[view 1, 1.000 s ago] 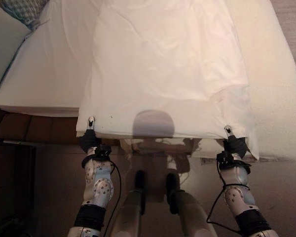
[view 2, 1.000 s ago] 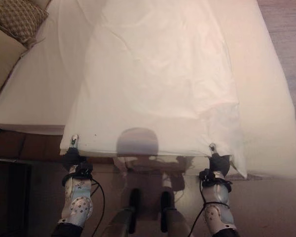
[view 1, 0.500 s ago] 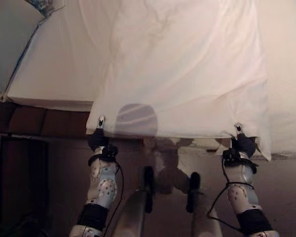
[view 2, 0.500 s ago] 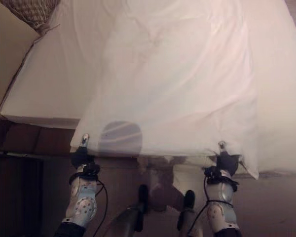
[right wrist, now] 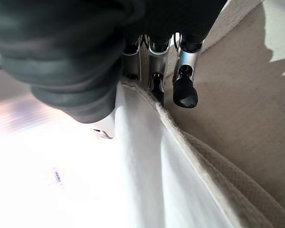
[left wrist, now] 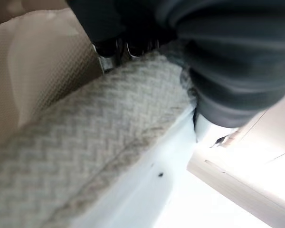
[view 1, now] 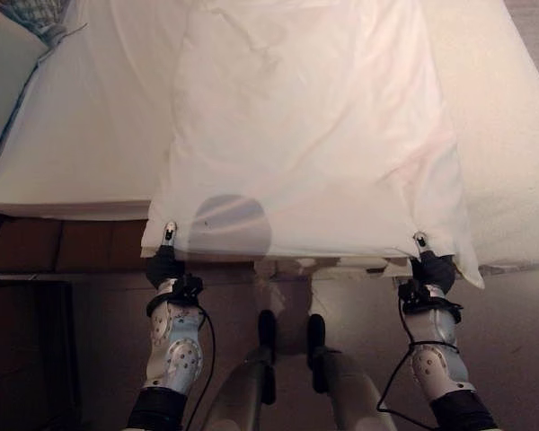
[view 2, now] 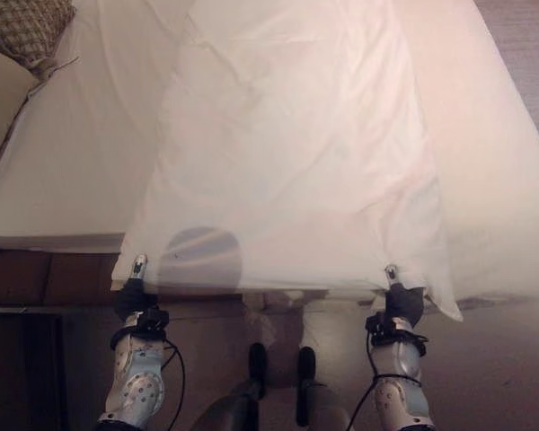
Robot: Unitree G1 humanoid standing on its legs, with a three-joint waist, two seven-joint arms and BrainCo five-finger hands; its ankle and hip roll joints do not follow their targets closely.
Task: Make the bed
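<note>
White top blanket [view 1: 314, 135] spread up the bed [view 1: 81, 144] away from both hands, its near hem stretched between them past the mattress edge. Left hand [view 1: 166, 262] clamped on the hem's left corner, right hand [view 1: 428, 268] clamped on the right corner, fingers curled round the thick woven edge in both wrist views. Compared with half a second ago, hem about as straight between the hands, grips unchanged.

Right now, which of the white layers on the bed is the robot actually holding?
The narrower top blanket: both hands, left hand and right hand, pinch its near corners; the wider sheet lies beneath.
</note>
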